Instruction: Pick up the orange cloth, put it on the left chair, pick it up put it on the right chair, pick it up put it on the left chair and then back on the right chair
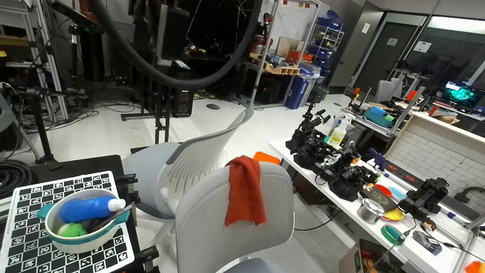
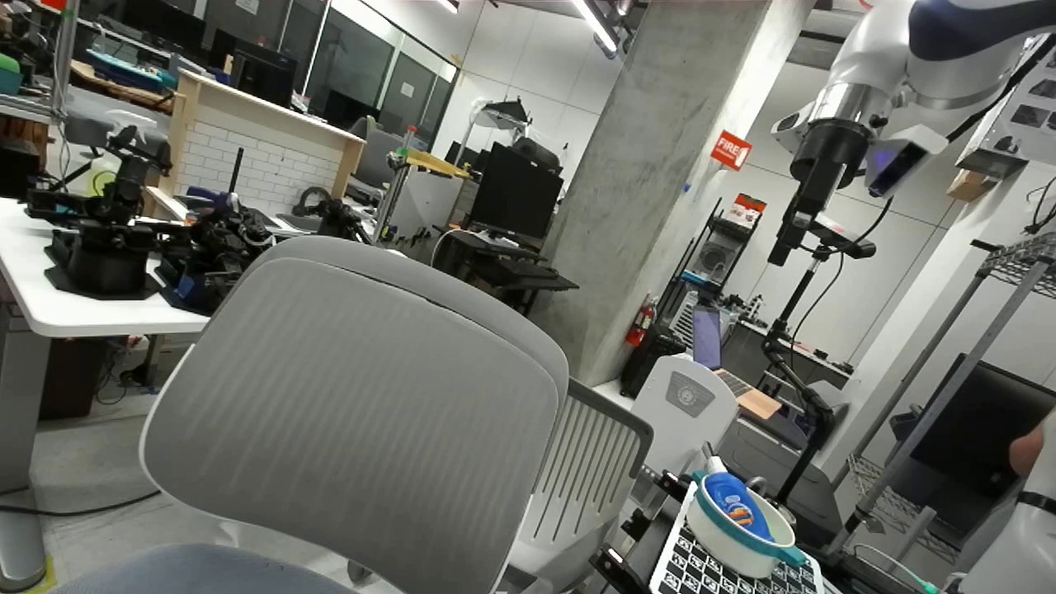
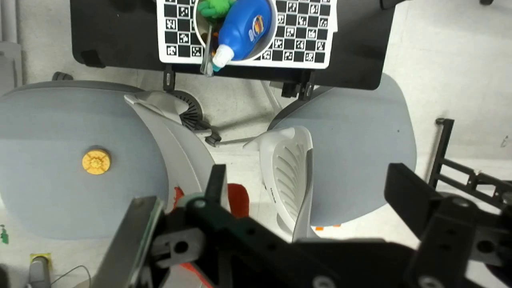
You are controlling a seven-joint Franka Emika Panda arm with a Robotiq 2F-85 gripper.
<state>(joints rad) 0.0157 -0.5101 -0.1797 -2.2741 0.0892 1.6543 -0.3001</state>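
Note:
The orange cloth [image 1: 246, 193] hangs over the top of the right chair's backrest [image 1: 202, 223], down its front face. The left chair [image 1: 197, 167] stands back to back with it. In the exterior view where the left chair [image 2: 355, 396] is nearest, the right chair [image 2: 594, 454] is behind it and the cloth is hidden. My gripper [image 2: 785, 247] is high up, apart from both chairs. In the wrist view my gripper [image 3: 308, 180] is open and empty above the left chair [image 3: 288, 172]. One finger partly covers the cloth [image 3: 238, 200] on the right chair [image 3: 184, 148].
A black table carries a checkered board [image 3: 308, 44] and a bowl [image 1: 75, 246] with a blue bottle [image 3: 246, 30]. A yellow round piece [image 3: 96, 161] lies on the right chair's seat. A white table [image 2: 91, 318] with black robot arms stands beside the chairs. A bright orange item [image 1: 267, 157] shows behind them.

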